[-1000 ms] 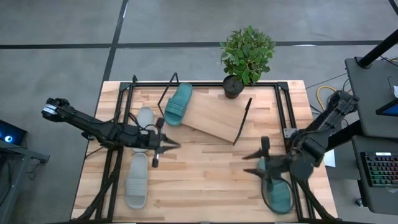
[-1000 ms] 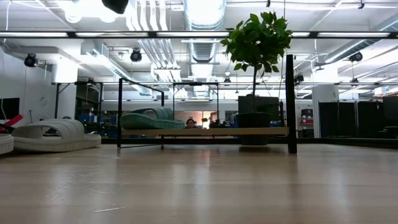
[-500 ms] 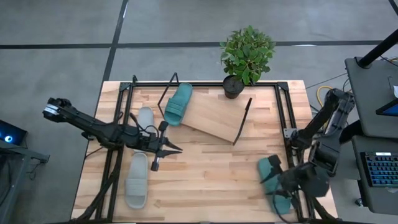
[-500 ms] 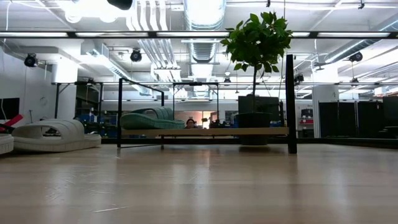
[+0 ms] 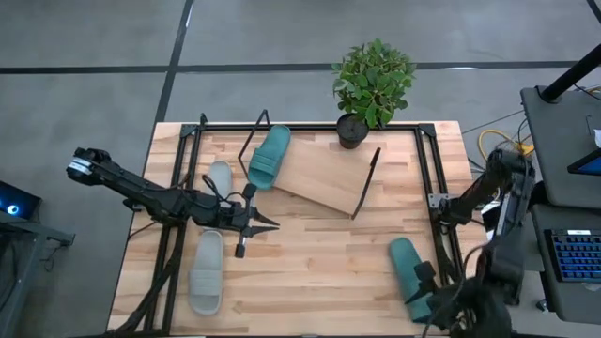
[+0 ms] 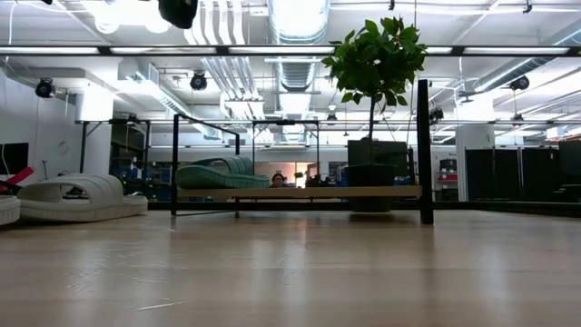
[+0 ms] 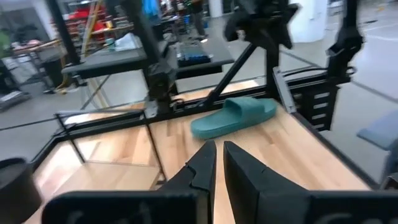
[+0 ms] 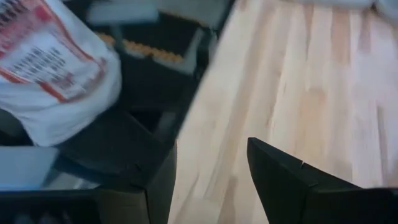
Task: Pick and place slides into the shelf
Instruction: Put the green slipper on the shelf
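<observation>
Left pincer (image 5: 267, 223): fingers pressed together, holding nothing, up over the middle of the tabletop (image 5: 319, 263). Just behind it, beside its arm, one grey slide (image 5: 219, 177). A bit farther to its side, the other grey slide (image 5: 207, 273), flat on the wood. Far in front of it, across the bare wood, a teal slide (image 5: 409, 272), lying flat near the right pincer (image 5: 432, 305).

Right pincer: fingers apart, nothing between them, high above the tabletop's edge, just beside that teal slide.

Off to the left pincer's other side, the shelf (image 5: 324, 178), with the second teal slide (image 5: 268, 158) already on its slanted board.

Probably light and squishy, being foam, so no hard squeeze needed. Probably bendy too, so likely to droop if taken by the toe or heel. Best to pinch the broad strap, or the side edge near the middle. Not slippery by the look of it, and not easy to break.
</observation>
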